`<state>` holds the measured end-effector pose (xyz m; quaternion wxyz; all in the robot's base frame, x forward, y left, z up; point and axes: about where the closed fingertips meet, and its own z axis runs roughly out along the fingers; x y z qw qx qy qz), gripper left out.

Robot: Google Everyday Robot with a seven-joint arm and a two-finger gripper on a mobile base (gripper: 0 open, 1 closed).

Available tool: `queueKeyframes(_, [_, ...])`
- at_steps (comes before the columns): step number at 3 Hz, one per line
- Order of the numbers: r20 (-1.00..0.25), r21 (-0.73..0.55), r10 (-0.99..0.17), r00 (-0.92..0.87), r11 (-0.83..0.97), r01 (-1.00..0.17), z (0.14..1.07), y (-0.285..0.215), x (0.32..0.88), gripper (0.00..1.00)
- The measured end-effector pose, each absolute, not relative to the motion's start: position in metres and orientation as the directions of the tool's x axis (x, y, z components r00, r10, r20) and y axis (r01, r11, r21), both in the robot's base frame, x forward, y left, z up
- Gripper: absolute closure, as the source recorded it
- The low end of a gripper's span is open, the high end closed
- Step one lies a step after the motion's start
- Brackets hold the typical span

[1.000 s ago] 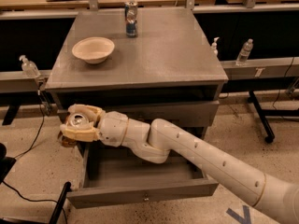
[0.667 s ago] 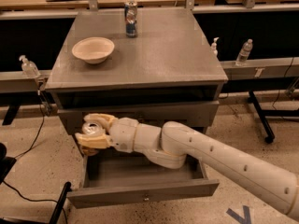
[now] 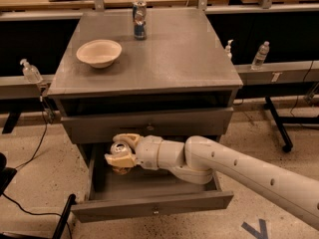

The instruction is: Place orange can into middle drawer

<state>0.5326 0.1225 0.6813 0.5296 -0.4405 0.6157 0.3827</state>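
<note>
My gripper [image 3: 121, 152] is shut on the orange can [image 3: 118, 150], whose silver top faces up between the cream fingers [image 3: 128, 139]. It holds the can over the left part of the open middle drawer [image 3: 152, 205], just above the drawer's inside. The drawer is pulled out towards me and its small knob shows on the front panel. The white arm [image 3: 239, 171] reaches in from the lower right.
The grey knobbed drawer [image 3: 147, 125] above is shut. On the cabinet top [image 3: 184, 54] stand a cream bowl [image 3: 99, 52] and a blue, red and silver can [image 3: 140, 20]. Bottles [image 3: 259, 55] stand on rails at both sides. A black leg [image 3: 277, 123] is at the right.
The gripper with the orange can has moved right and down, from beside the cabinet's left edge to over the open drawer.
</note>
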Motion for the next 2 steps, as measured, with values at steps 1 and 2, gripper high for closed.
queueKeyframes(1, [-0.989, 0.003, -0.143, -0.049, 0.303, -0.953, 0.651, 0.128, 0.553, 1.0])
queueKeyframes(2, [-0.985, 0.019, -0.158, -0.069, 0.293, -0.956, 0.621, 0.134, 0.563, 1.0])
